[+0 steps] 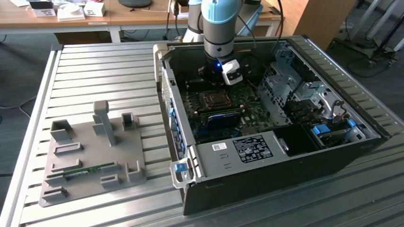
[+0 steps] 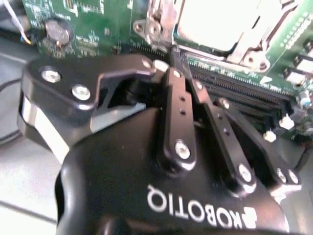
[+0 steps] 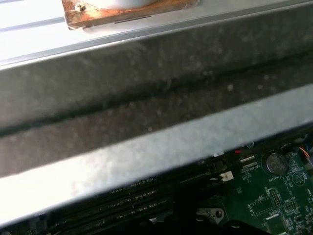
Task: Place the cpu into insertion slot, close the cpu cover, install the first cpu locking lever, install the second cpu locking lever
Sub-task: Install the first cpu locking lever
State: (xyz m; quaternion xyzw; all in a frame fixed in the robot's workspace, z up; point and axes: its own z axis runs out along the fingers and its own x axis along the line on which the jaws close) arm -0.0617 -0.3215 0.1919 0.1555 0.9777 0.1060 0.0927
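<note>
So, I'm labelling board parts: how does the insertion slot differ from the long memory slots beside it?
The insertion slot is square with a silver metal rim; the memory slots are long, narrow and black. The insertion slot stands alone; the memory slots run in parallel rows. Both sit on the green circuit board.

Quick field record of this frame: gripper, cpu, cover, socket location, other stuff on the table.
gripper: inside the open computer case, fingers closed together, nothing visibly held, tips beside the socket edge
cpu: pale silver-grey face, lying in the insertion slot
cpu cover: silver frame lying around the cpu; whether it is latched cannot be told
memory slots: long, black, next to the socket
coin cell: on the green board
grey fixture plate: on the slatted table, on the exterior view's left of the case
</note>
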